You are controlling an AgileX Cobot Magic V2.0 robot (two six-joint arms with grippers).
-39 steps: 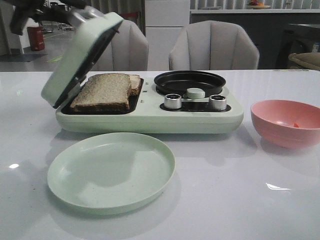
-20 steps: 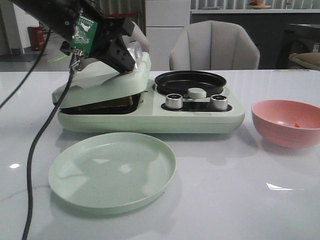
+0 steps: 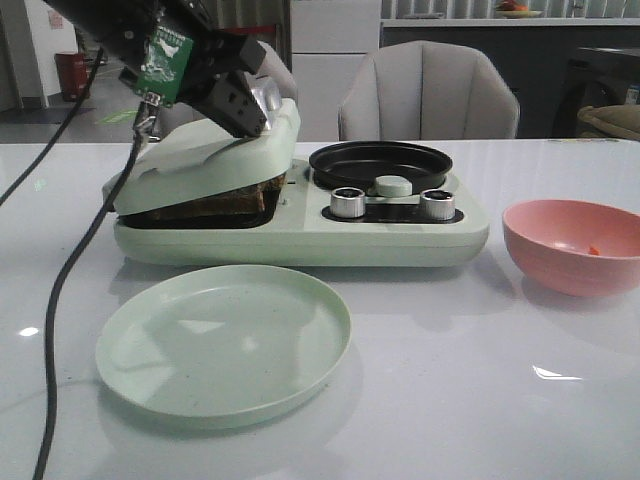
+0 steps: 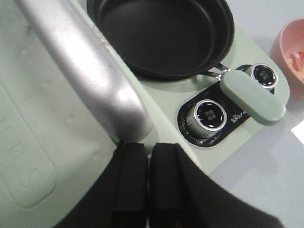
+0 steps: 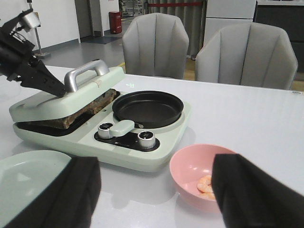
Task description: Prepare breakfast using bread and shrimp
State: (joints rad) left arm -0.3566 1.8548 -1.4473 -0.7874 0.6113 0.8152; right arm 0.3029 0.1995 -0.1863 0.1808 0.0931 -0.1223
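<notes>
**Op:** Front view is showing me a glossy white table (image 3: 450, 400) throwing back ceiling light, with two grey padded chairs (image 3: 428, 92) sitting behind it and a red canister (image 3: 70, 75) standing far off on the floor.

**Desk:** Where is the bread?

**Op:** I'm seeing the bread (image 3: 215, 203) lying inside the pale green breakfast maker (image 3: 300, 240), under its tilted lid (image 3: 205, 160), only the crust edge peeking out. The lid is resting on it, not fully flat.

**Desk:** And the arms?

**Op:** I'm holding the left gripper (image 4: 142, 156) against the lid beside the silver handle (image 4: 90, 71); its two black fingers (image 4: 129, 180) are sitting nearly together with nothing between them. The right gripper's fingers (image 5: 251, 190) are spread wide apart and empty, hovering near the table.

**Desk:** Shrimp?

**Op:** I'm watching the shrimp (image 5: 206, 184) lying in the pink bowl (image 3: 572, 245), right of the maker. A black pan (image 3: 380, 163) is sitting on the maker's right half above two knobs (image 3: 346, 202), and a green plate (image 3: 223, 342) is lying in front.
</notes>
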